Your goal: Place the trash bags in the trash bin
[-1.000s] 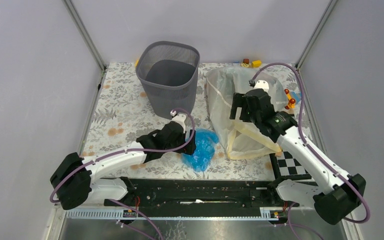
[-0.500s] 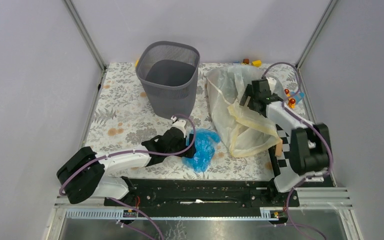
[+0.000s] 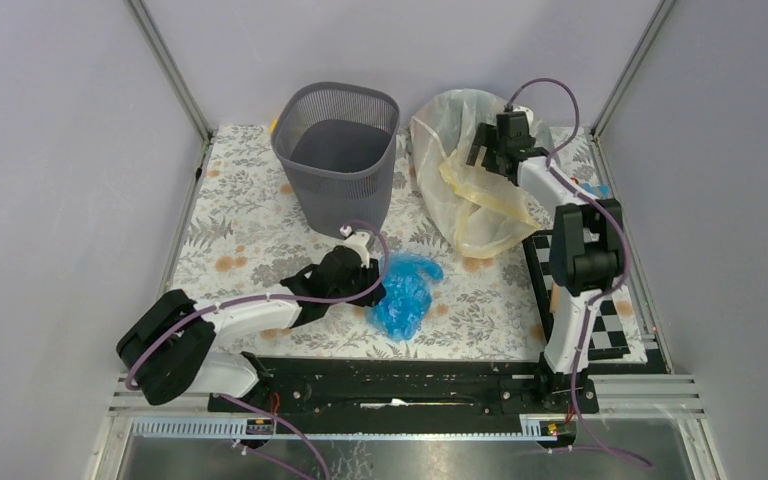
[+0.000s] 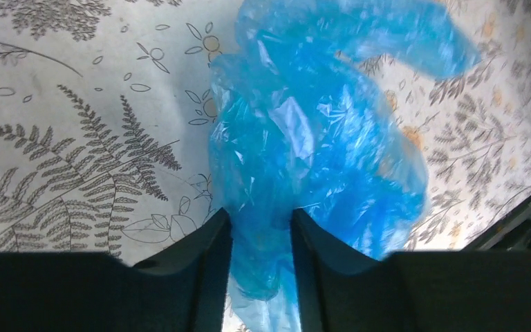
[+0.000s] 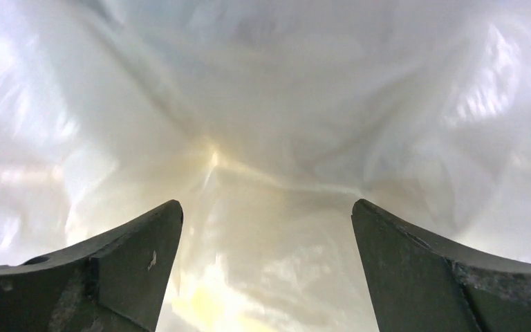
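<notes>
My left gripper lies low on the table, near side, a little left of centre. Its two fingers stand close together with a fold of the blue bag filling the gap between them, and I am still closing them on that bag at its near-left edge. The rest of the blue bag lies crumpled on the flowered cloth, spreading to the right of the gripper.

My right gripper reaches to the far right part of the table, spread wide, fingers well apart. It hangs over the clear bag, a pale yellowish heap; I cannot tell whether the fingertips touch the plastic, and nothing is clamped between them.

The bin stands upright at the far middle of the table, just left of the clear bag and beyond the blue bag. Neither bag is in it.
</notes>
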`<state>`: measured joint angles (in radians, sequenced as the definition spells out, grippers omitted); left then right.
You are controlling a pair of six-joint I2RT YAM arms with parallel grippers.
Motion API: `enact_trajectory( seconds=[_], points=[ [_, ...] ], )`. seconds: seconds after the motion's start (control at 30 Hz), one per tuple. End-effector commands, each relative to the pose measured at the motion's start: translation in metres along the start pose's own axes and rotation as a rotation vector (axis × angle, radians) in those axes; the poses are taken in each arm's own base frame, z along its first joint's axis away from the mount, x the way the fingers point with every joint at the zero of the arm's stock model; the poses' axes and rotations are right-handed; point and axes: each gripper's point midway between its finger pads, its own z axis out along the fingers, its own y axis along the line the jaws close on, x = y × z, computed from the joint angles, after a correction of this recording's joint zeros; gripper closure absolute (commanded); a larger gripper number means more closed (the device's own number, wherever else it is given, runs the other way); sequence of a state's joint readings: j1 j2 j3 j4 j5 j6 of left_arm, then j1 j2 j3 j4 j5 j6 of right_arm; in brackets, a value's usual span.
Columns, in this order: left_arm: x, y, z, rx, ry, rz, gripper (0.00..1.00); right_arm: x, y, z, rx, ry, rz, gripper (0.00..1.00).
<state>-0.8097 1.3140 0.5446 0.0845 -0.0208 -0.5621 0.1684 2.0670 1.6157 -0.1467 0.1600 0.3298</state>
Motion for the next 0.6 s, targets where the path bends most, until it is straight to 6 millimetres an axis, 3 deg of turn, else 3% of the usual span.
enact_trajectory(
  seconds=[0.0, 0.07, 0.23, 0.37, 0.47, 0.57],
  points=[
    [0.0, -0.013, 0.006, 0.086, 0.004, 0.01, 0.73, -0.017, 0.011, -0.085, -0.093, -0.043, -0.079, 0.0],
    [-0.001, -0.014, 0.006, 0.09, 0.004, 0.013, 0.87, -0.002, 0.01, -0.118, -0.107, -0.039, -0.12, 0.0],
    [-0.004, -0.018, -0.001, 0.111, -0.01, 0.022, 0.97, 0.041, 0.025, -0.196, -0.204, -0.036, -0.267, 0.05],
    [-0.01, -0.03, -0.015, 0.192, -0.049, 0.055, 1.0, 0.09, 0.064, -0.253, -0.497, 0.015, -0.374, 0.13],
    [-0.018, -0.046, -0.03, 0.278, -0.097, 0.07, 1.0, 0.12, 0.081, -0.287, -0.69, 0.046, -0.384, 0.16],
    [-0.031, -0.064, -0.051, 0.38, -0.16, 0.079, 1.0, 0.137, 0.083, -0.299, -0.773, 0.059, -0.36, 0.15]
  ],
)
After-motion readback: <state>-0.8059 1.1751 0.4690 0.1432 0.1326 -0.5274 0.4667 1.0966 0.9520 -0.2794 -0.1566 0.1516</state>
